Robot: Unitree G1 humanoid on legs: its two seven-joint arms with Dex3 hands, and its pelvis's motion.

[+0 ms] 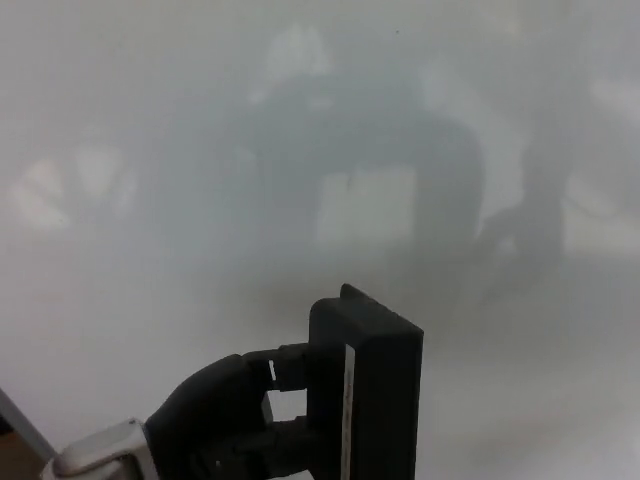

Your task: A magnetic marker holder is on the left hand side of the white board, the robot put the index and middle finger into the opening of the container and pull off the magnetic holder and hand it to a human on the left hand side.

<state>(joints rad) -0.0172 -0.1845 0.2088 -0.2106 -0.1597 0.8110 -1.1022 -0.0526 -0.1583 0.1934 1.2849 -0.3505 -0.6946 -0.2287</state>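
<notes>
Head view, near field, bottom edge: silver wrist casing (100, 455) entering from lower left, only its top corner visible. Attached to it, left hand (215, 425), black, low in frame. Two fingers (290, 365) extended to the right, one above the other, with a pale gap between them. Both fingers reaching into the near face of the magnetic marker holder (365, 395); hand grasping the holder in this way (thumb position not discernible against the dark body).

Holder: black rectangular box, standing upright on its long axis, lower end cut off by the bottom edge. Top face slanting up toward the back corner. Thin white strip (349, 410) running vertically along the front edge, print on it too small to read. Located at bottom centre of frame, just right of the left hand, touching its fingers. Contact with the board behind: cannot tell from this angle.

Lower-left corner: narrow dark sliver (12, 425) at the frame edge, with a brownish patch below it; identity unclear.

Far field: whiteboard (500, 120) filling the rest of the frame, glossy and pale grey. Diffuse dark reflections across its middle, around a lighter rectangular patch (shapes too blurred to identify). Right hand not in frame.
</notes>
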